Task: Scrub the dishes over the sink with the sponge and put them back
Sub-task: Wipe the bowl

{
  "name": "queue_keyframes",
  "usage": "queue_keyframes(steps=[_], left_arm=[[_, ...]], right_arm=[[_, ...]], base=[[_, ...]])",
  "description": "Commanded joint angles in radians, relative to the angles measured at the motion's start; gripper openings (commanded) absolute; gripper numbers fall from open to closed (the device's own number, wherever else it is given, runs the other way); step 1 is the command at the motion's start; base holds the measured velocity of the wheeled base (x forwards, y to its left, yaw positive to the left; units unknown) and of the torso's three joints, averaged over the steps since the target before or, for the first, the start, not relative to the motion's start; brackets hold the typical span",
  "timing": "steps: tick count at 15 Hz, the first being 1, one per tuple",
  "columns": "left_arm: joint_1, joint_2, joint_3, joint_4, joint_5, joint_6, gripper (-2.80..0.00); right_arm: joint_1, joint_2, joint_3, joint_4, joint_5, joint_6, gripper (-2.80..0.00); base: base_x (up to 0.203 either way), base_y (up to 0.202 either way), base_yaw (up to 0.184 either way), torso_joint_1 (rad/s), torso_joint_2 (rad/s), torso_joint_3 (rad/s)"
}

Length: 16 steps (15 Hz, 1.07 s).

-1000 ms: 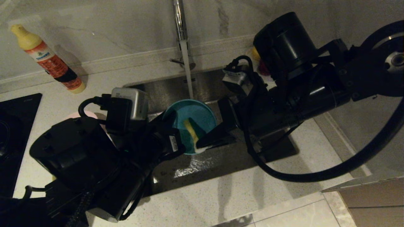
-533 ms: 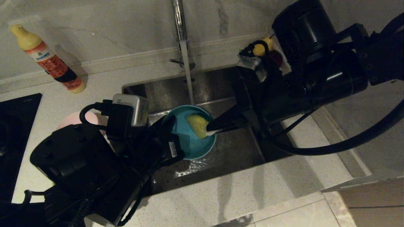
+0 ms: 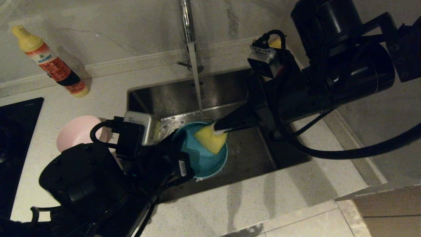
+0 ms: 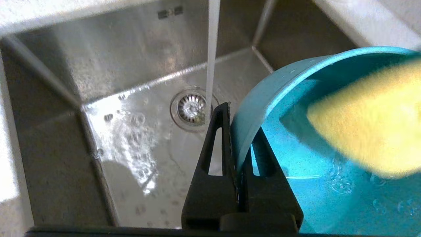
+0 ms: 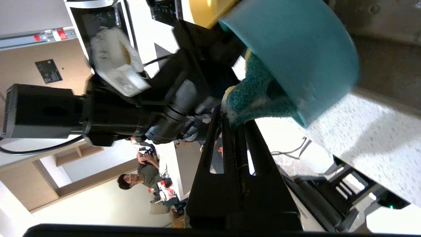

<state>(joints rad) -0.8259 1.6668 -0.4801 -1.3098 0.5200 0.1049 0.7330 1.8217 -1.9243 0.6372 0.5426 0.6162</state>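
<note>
The light blue bowl [image 3: 205, 154] was held tilted over the sink [image 3: 171, 95], its rim clamped between the two fingers of the left pincer [image 4: 235, 144], one finger outside the wall and one inside, as the left wrist view showed. The sponge [image 3: 210, 140] was pressed against the bowl's inside near the upper rim, its yellow foam turned up in the head view and its green scouring side seen against the bowl in the right wrist view. It was gripped at one end by the right pincer [image 3: 217, 129], whose fingers were closed tight on it. Drops of water were seen on the bowl's inner wall.

A stream of water [image 3: 196, 87] was run from the tap [image 3: 185, 19] down to the sink floor just behind the bowl, close to the round drain [image 4: 191, 108]. On the table [image 3: 250, 200] to the left of the sink, a pale pink bowl [image 3: 77, 131] was found, partly hidden by the left arm. Farther back on the left, a bottle [image 3: 49, 62] with a yellow cap was stood against the wall, and the black stove top [image 3: 16, 131] was seen at the left edge.
</note>
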Motion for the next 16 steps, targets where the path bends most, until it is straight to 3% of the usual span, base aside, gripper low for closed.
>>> queue_keyframes(steps=[1,16], left_arm=[[-0.002,0.005,0.005,-0.008,0.002,-0.001,-2.80],[0.004,-0.004,-0.070,-0.009,0.006,-0.011,-2.80]], right_arm=[[0.019,0.018,0.006,-0.001,0.005,0.001,-2.80],[0.095,0.024,0.163,-0.004,0.004,-0.026,-2.80]], base=[[0.000,0.000,0.000,0.000,0.00,0.000],[0.000,0.000,0.000,0.000,0.00,0.000]])
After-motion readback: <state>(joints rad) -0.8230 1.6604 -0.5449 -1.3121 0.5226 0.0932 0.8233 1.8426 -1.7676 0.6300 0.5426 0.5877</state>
